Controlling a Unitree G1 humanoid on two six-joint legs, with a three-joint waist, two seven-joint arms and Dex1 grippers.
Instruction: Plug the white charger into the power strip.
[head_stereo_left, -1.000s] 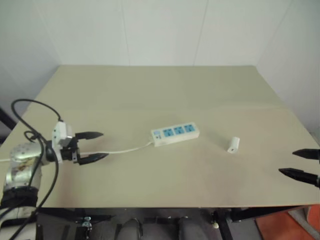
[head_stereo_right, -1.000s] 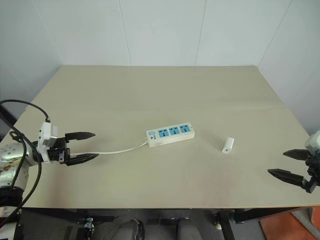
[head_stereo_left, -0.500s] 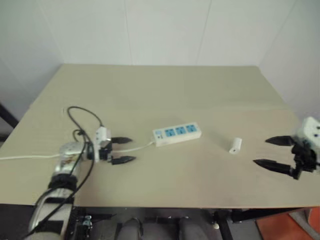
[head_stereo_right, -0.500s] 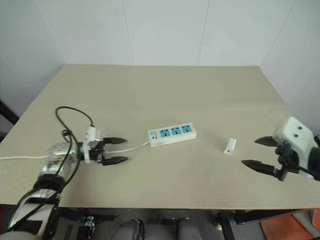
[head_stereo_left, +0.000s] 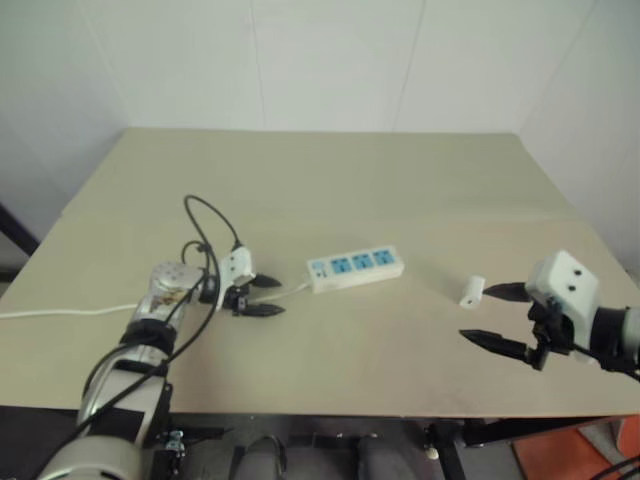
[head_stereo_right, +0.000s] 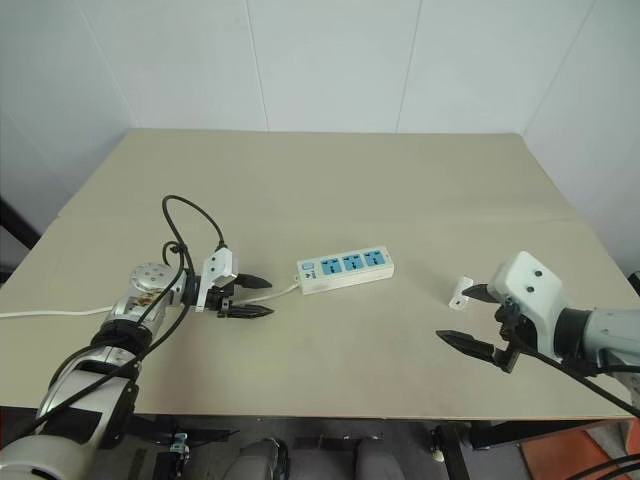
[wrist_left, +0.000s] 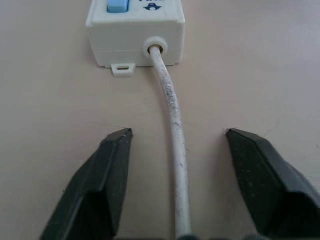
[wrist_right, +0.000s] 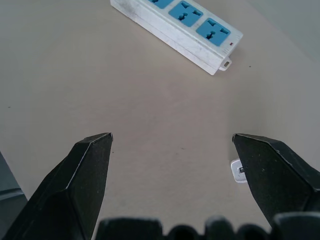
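- Your left gripper (head_stereo_right: 262, 297) sits low over the table (head_stereo_right: 330, 190) with its fingers parted either side of the thin white cord (wrist_left: 172, 130), neither pad touching it, near the power strip (head_stereo_right: 345, 269).
- Your right gripper (head_stereo_right: 468, 320) is spread wide and holds nothing.
- The white charger (head_stereo_right: 459, 293) lies on the table just beside one right fingertip, well right of the power strip.

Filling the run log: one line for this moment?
left tool open astride thin white cord | right tool open beside small white charger | long white power strip unplugged
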